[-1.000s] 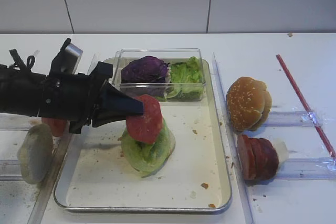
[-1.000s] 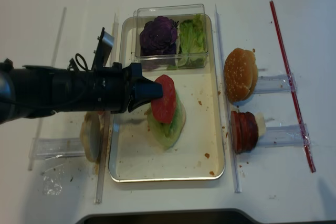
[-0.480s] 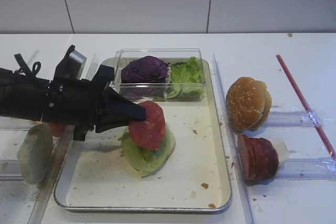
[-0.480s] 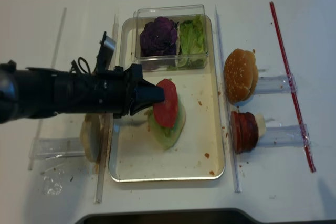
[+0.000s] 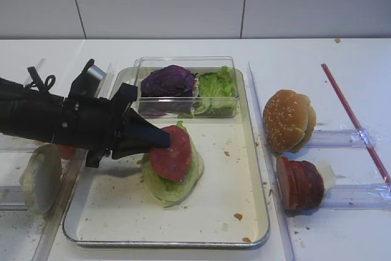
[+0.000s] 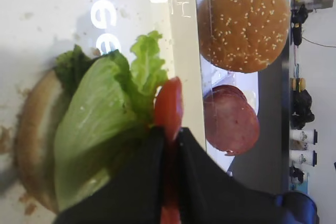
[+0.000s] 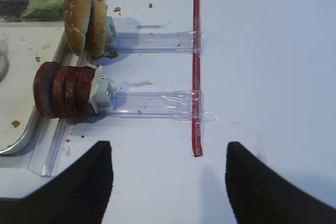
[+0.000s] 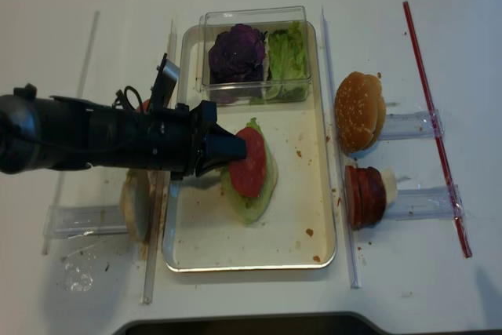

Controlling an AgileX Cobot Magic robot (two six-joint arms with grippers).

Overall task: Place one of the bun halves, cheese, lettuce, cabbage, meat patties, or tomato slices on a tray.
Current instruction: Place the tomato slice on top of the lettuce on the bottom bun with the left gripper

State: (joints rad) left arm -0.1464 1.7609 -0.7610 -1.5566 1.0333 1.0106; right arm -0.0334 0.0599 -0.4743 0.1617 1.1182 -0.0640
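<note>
While left hand (image 5: 164, 140) reaches level across tray (image 5: 244, 212) — clenched on tomato slice (image 5: 173, 154), tilted against lettuce (image 5: 168, 181).

Bright even overhead light, soft shadows, slightly blurry wrist views

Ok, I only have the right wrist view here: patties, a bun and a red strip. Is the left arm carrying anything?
Observer: Yes, the left gripper is shut on a tomato slice.
Operator: Where is the slice?
Observer: Over the lettuce lying on the tray, leaning against the leaf.
Operator: Anything under the lettuce?
Observer: The left wrist view shows a pale bun half beneath it.
Operator: And the cabbage?
Observer: The cabbage sits in the clear box at the tray's far end, beside more lettuce.
</note>
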